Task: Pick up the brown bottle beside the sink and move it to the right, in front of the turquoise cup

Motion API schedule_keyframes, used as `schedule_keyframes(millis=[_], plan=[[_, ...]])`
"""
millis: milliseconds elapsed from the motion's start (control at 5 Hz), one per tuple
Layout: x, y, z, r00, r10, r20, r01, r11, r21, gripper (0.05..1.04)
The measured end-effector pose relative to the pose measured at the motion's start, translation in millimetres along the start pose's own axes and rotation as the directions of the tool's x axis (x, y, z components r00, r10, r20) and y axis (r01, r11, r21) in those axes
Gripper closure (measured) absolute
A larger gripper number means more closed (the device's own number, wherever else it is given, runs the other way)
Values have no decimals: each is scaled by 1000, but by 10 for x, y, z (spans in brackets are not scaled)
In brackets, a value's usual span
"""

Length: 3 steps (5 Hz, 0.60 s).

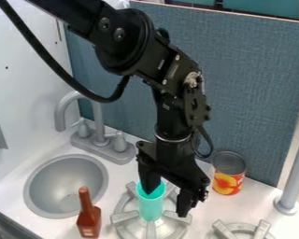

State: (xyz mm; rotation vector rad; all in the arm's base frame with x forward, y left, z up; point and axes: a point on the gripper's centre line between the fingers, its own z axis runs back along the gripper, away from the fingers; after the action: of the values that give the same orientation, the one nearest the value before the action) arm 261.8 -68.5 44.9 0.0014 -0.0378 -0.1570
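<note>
The black gripper (167, 201) hangs over the left burner, its two fingers spread apart. Its left fingertip reaches into the mouth of a teal cup (151, 208), while the other fingertip is outside the cup, to the right, with a gap between it and the cup wall. The cup stands upright on the grey left burner (124, 218). Whether the left fingertip touches the inside of the cup, I cannot tell.
A red-brown bottle (88, 219) stands left of the burner, near the grey sink (45, 189). Behind the sink is a grey faucet (99, 121). A can (228, 175) stands right of the gripper, with a second burner (242, 229) at the front and a grey post (294, 172) beyond.
</note>
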Motion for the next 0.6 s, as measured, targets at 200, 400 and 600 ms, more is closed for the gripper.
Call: schedule_keyframes(millis=[200,400,600], plan=[[-34,7,-61,1000,-2,-24,2,1000,3,82],[-88,365,-99,994,104,-45,-104,995,8,82],[-114,700,-105,980,190,-53,-189,982,28,82]])
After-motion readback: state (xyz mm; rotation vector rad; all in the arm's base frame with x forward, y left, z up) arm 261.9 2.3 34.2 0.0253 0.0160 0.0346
